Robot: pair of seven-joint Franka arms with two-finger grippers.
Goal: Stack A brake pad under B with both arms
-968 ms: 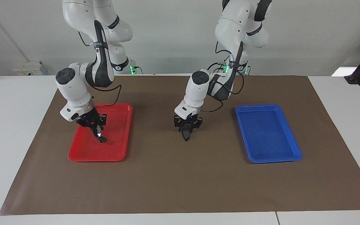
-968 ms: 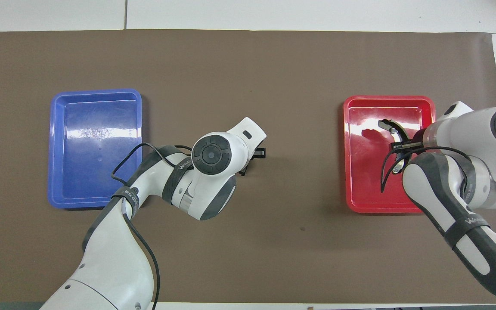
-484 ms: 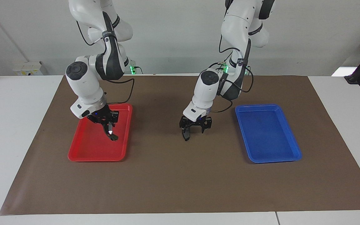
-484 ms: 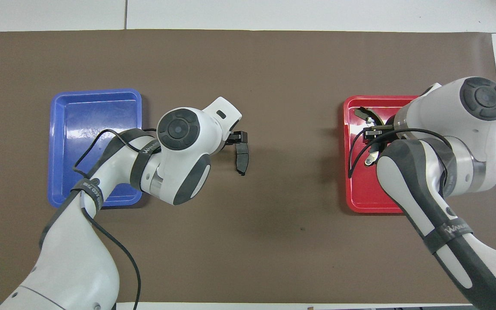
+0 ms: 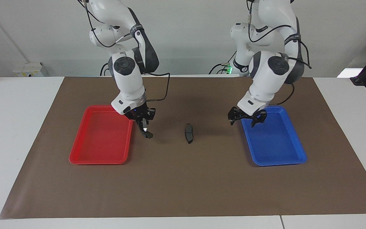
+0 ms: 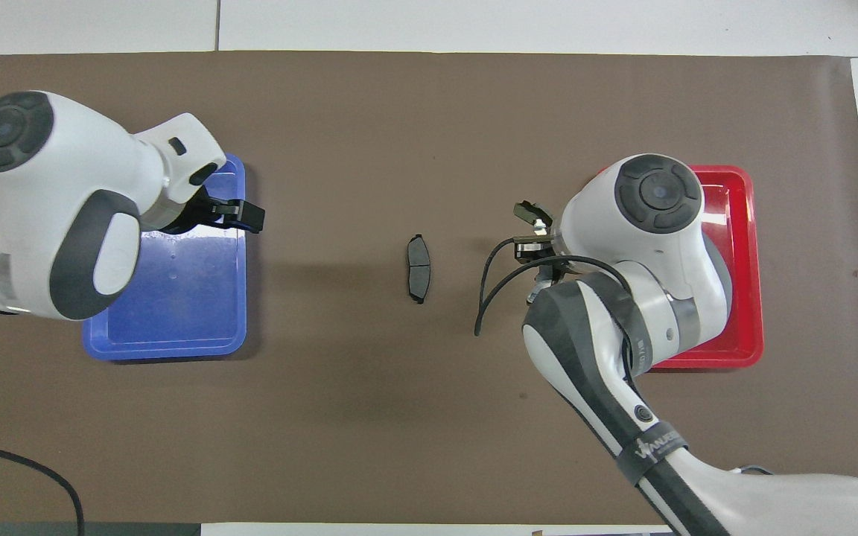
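The short brake pad [image 5: 188, 133] lies flat on the brown mat [image 5: 183, 187], at the middle of the mat, between the red tray [image 5: 89, 156] and the blue tray [image 5: 284, 159], touching neither. The right gripper [image 5: 145, 130] hangs over the mat just beside the red tray's edge, its fingers clamped on the curved brake piece [image 5: 147, 134], which dangles from them. The left gripper [image 5: 247, 118] hovers over the blue tray's edge nearest the pad, fingers apart and holding nothing.

brown mat [image 5: 183, 190] on white table [image 5: 17, 127]
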